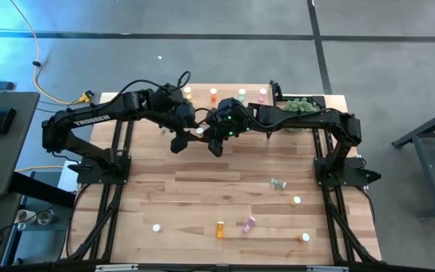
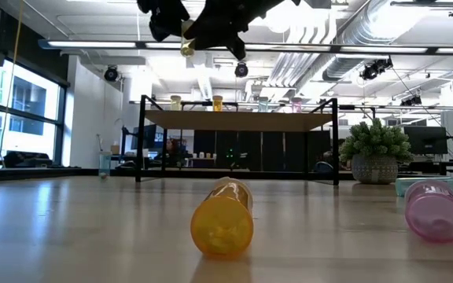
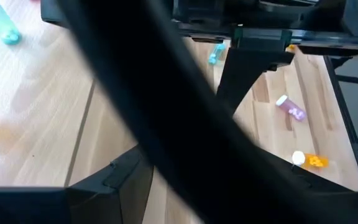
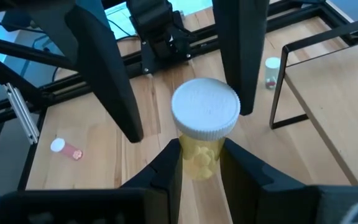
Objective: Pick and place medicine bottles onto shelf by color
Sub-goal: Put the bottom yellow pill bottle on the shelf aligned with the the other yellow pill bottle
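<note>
High view: a pale plank table (image 1: 202, 189) on grey floor, a light-wood shelf (image 1: 232, 106) at its far edge, small bottles scattered near the front. Both arms meet above the table's middle.

Low view: an open-ceilinged room with pipes; an orange bottle (image 2: 222, 218) and a pink bottle (image 2: 436, 210) lie on their sides.

Left wrist view: the left hand (image 1: 178, 141) stands half open, empty.

Right wrist view: the right hand (image 4: 199, 163) pinches a translucent yellow bottle (image 4: 201, 155), ribbed white cap up.
</note>
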